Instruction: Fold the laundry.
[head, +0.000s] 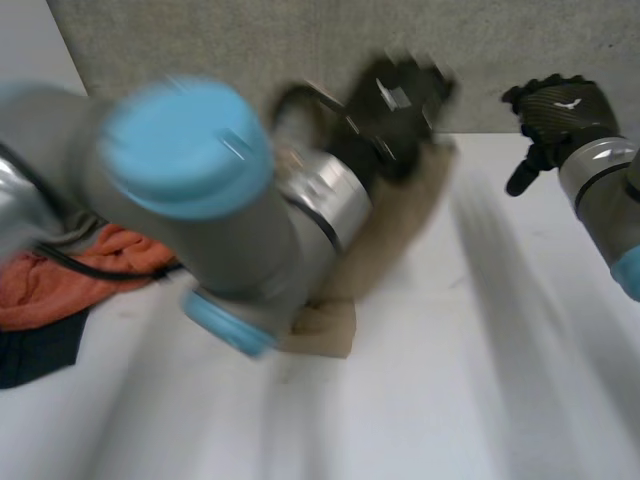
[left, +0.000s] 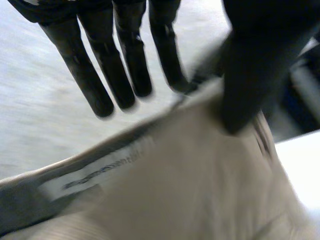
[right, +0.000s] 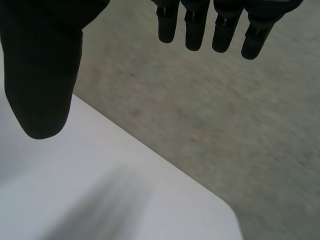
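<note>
The white tabletop (head: 420, 400) carries an orange cloth (head: 90, 270) at its left edge. Farther on, we see the beige garment (head: 325, 328) reaching the far edge, pinched between the left hand's (head: 395, 105) thumb and straight fingers (left: 127, 65). The right hand (head: 555, 110) hovers by the far right corner, its fingers relaxed and holding nothing.

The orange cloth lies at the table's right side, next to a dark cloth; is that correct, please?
Not quite: the orange cloth lies at the table's left side, next to the dark cloth, as the head view shows.
</note>
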